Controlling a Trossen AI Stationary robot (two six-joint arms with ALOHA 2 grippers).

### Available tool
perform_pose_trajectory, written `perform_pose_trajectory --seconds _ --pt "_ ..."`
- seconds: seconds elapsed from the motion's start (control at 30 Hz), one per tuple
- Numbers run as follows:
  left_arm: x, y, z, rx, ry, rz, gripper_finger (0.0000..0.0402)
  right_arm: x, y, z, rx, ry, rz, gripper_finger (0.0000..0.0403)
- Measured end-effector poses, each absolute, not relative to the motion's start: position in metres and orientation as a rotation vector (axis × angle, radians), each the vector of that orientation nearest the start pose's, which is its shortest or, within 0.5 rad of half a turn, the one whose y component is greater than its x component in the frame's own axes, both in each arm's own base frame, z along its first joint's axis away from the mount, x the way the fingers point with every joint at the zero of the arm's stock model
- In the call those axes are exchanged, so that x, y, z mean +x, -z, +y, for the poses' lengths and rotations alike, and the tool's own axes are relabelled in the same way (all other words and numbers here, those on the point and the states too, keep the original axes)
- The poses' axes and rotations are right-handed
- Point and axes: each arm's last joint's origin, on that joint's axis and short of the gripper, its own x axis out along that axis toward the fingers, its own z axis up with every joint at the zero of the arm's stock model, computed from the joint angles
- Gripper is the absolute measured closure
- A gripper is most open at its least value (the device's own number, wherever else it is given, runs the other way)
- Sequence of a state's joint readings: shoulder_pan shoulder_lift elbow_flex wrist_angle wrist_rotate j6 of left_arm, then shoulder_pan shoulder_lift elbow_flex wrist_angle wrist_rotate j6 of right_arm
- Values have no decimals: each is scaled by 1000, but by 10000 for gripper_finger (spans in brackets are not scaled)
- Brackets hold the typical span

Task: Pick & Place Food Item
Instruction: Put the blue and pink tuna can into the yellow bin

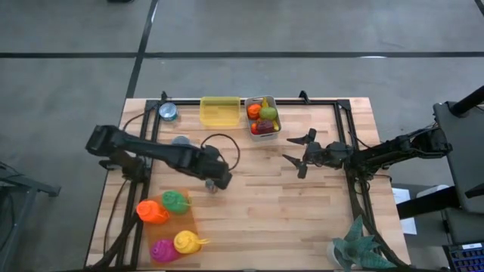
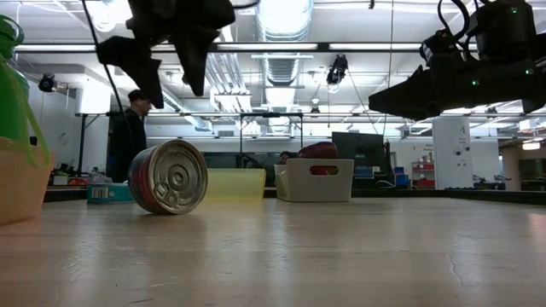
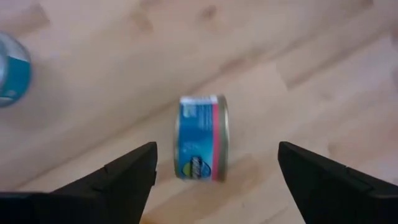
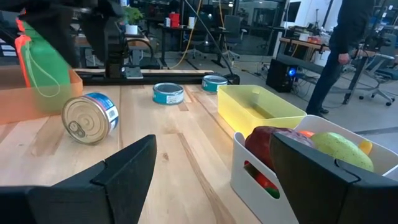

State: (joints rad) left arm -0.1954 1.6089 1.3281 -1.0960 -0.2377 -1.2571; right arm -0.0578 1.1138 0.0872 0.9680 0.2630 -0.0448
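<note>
A tin can with a blue and red label [image 3: 200,137] lies on its side on the wooden table, resting on its curved wall [image 2: 168,176]; it also shows in the right wrist view [image 4: 91,117]. My left gripper [image 3: 216,149] hangs open above the can, pointing steeply down, one finger on either side and clear of it [image 2: 166,72]. In the high view the left gripper [image 1: 215,180] is near the table's middle. My right gripper [image 1: 293,156] waits open and level, right of the middle, with nothing between its fingers [image 4: 214,140].
A yellow container [image 1: 219,110] and a white bin of fruit [image 1: 262,117] stand at the far edge. Two more cans [image 1: 168,112] [image 1: 181,141] stand at the far left. Coloured bags [image 1: 170,223] lie near left, a green object [image 1: 359,249] near right. A person [image 2: 128,128] stands beyond the table.
</note>
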Motion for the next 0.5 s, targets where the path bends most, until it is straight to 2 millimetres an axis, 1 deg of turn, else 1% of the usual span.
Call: perform_pose_trajectory --seconds 0.1,0.3,0.5 --pt "303 -254 -53 -744 -798 1165 61 176 -156 -18 -51 319 65 97" --pt "310 -238 -54 -727 -810 1226 61 176 -156 -18 -51 319 66 97" --pt "306 -225 -52 -726 -834 1241 61 176 -156 -18 -51 319 66 97"
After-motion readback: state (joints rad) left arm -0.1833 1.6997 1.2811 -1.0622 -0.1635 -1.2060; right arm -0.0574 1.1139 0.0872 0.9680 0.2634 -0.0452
